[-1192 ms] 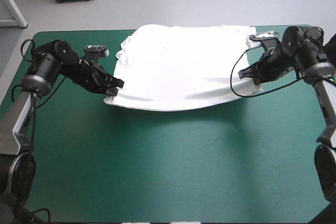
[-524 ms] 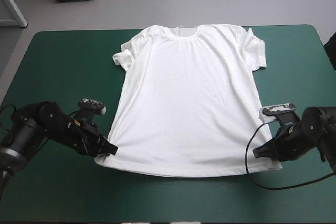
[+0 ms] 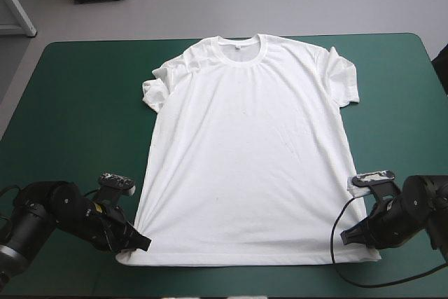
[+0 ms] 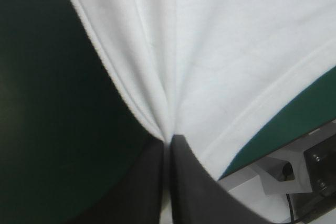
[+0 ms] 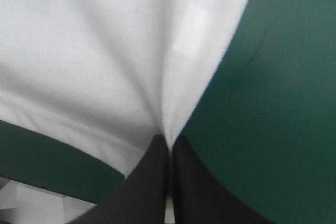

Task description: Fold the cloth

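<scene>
The white T-shirt (image 3: pixel 245 152) lies spread flat on the teal-green cover, collar toward the far edge and hem near the front edge. My left gripper (image 3: pixel 140 241) is shut on the hem's left corner. At the hem's right corner sits my right gripper (image 3: pixel 350 237), also shut on the fabric. In the left wrist view the T-shirt (image 4: pixel 210 61) fans out in creases from the left gripper (image 4: pixel 168 142). The right wrist view shows the same: the T-shirt (image 5: pixel 115 51) gathers into the right gripper (image 5: pixel 169 142). The left sleeve is slightly bunched.
Bare teal-green cover (image 3: pixel 77 117) lies on both sides of the shirt. The table's front edge runs close behind both grippers, and what lies beyond it shows in both wrist views.
Both grippers have pulled the hem back toward the front edge, first carrying it off the shirt's far part and unfolding it, then drawing the whole shirt flat and nearer.
</scene>
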Motion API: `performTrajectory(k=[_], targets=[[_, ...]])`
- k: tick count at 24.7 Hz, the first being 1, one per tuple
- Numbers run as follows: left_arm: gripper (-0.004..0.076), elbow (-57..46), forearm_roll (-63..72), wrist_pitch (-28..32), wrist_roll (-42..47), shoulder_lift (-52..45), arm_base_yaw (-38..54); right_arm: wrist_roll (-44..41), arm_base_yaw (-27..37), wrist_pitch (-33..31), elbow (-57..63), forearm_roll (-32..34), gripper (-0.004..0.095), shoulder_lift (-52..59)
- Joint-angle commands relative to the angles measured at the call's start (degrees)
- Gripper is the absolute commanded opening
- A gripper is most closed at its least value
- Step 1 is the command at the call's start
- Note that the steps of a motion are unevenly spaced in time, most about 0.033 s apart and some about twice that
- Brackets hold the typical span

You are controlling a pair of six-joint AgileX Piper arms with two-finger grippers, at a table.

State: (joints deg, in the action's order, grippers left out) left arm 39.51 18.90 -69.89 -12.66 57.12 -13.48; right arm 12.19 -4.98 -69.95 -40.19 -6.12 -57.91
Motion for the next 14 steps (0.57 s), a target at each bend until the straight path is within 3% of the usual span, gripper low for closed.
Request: performTrajectory(k=[1, 4, 7, 8, 11, 13, 14], targets=[[-0.0022, 0.9, 0.0, -3.6, 0.1, -0.8, -0.3, 0.2, -0.2, -1.6, 1.1, 0.5, -0.0017, 1.9], [-0.0021, 0.9, -1.7, -3.7, 0.0, -0.8, -0.3, 0.2, -0.2, -1.6, 1.5, 0.9, -0.0003, 3.1], [0.0025, 0.9, -2.3, -3.8, 0.0, -0.8, -0.3, 0.2, -0.2, -1.6, 1.5, 0.4, 0.0091, 4.2], [0.0059, 0.9, -1.9, -3.8, 0.0, -0.8, -0.3, 0.1, -0.2, -1.6, 1.5, 0.1, 0.0144, 4.5], [0.0266, 0.9, 0.2, -3.8, 0.2, -0.8, -0.3, -1.9, -0.2, -1.6, 1.5, 0.0, 0.0453, 5.9], [0.0356, 2.7, 2.7, -3.8, 0.8, -0.9, -0.3, -2.7, -0.2, -1.6, 0.6, 0.4, 0.0560, 7.2], [0.0371, 4.3, 3.3, -3.8, 0.8, -0.9, -0.3, -3.0, -0.2, -1.6, -0.4, 0.9, 0.0563, 7.6]])
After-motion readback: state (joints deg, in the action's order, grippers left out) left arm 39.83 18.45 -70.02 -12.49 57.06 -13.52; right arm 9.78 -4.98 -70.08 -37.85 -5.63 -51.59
